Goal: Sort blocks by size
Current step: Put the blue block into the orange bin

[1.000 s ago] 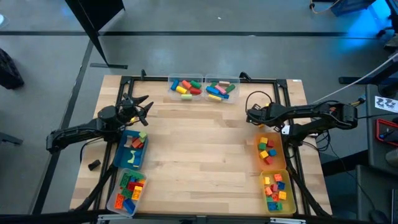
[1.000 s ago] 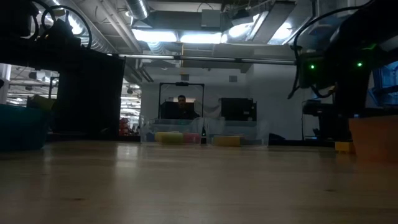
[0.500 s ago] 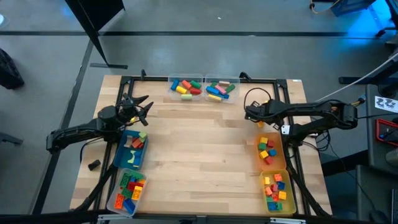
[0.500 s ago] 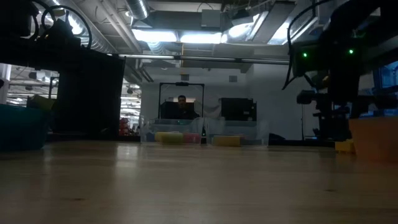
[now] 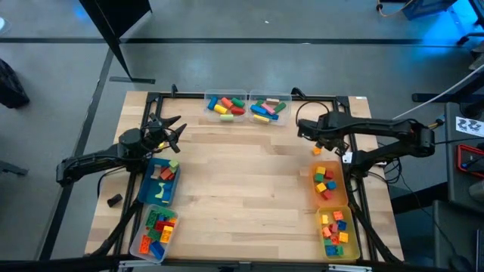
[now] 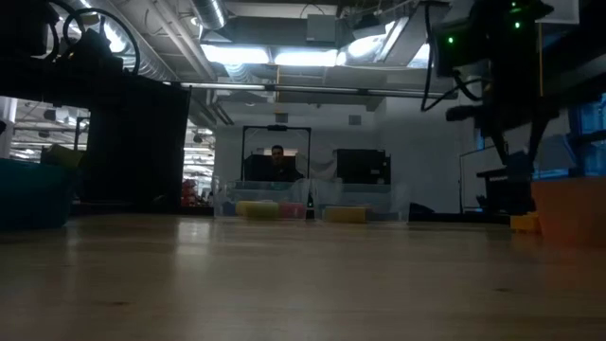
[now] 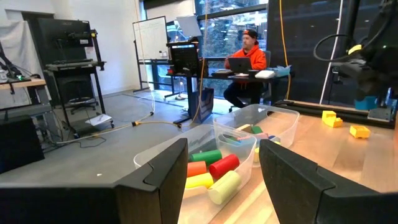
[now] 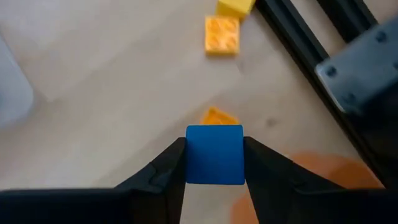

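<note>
Right gripper (image 8: 214,163) at table's two o'clock, clamped on blue block (image 8: 214,154): light, rigid, slick, best pinched across flat sides. Left gripper (image 7: 221,168) fingers apart.

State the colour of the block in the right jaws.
Blue block; clearest in the right wrist view.

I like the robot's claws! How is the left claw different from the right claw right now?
The right gripper pinches a small blue block between its fingers; the left gripper stands open and holds nothing. The right gripper hangs above loose yellow blocks on the table; the left gripper waits by the blue bin, facing the clear bins. Both have two dark fingers.
</note>
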`<action>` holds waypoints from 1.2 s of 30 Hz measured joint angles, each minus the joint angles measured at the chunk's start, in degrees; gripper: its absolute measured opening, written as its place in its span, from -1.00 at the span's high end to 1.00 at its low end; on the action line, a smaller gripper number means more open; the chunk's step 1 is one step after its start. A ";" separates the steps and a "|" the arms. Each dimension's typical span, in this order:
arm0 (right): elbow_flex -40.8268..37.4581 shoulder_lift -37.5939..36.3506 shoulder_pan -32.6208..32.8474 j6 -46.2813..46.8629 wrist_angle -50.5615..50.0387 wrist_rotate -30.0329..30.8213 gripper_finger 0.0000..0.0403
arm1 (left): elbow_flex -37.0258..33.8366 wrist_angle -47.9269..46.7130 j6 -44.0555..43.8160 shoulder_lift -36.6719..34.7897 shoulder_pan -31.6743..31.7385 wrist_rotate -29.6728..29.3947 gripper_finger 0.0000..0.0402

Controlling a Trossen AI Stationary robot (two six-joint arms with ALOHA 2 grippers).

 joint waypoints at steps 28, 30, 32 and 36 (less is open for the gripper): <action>3.29 0.00 0.07 -14.95 -6.11 -30.70 0.29 | -0.01 -0.01 0.00 -0.01 -0.01 0.00 0.08; 3.29 0.00 0.07 -16.30 -6.04 -30.67 0.29 | -0.01 -0.01 0.00 -0.02 0.00 0.00 0.08; 3.29 0.00 0.07 -16.83 -5.87 -30.65 0.28 | 0.00 0.00 0.00 0.00 0.00 0.00 0.08; 3.29 0.00 0.07 -16.98 -6.11 -30.65 0.16 | -0.01 -0.01 0.00 -0.01 -0.01 0.00 0.08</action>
